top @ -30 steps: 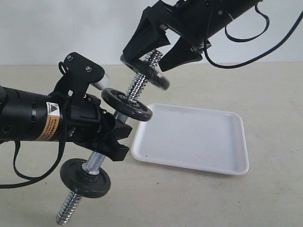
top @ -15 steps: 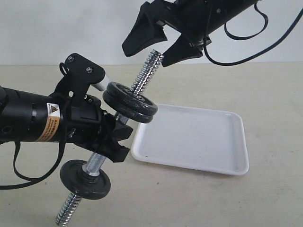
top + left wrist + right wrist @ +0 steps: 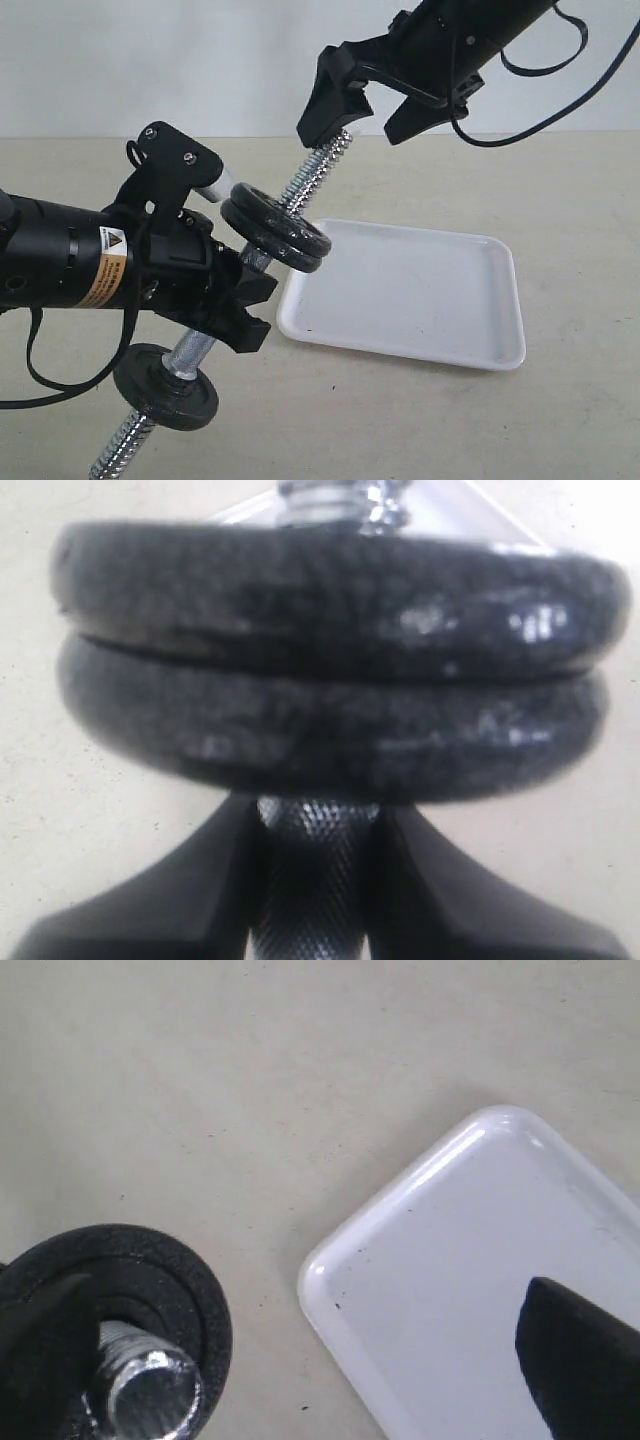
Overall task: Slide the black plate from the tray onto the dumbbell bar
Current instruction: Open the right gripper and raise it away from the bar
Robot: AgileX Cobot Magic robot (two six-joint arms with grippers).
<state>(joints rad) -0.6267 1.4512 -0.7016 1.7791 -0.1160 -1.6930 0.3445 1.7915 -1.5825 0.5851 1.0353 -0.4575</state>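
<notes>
The black plate (image 3: 258, 200) is out of my right fingers (image 3: 330, 100) and now sits lower on the dumbbell bar (image 3: 318, 168), stacked against a second plate (image 3: 287, 257).

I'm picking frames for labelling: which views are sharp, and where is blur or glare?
Exterior view: sharp, evenly lit, faint shadow under the white rectangular tray. Left wrist view: two stacked black iron discs fill the frame, soft-focused, small glints on their rims. Right wrist view: tray crisp; chrome threaded bar end and a dark finger blurred.
</notes>
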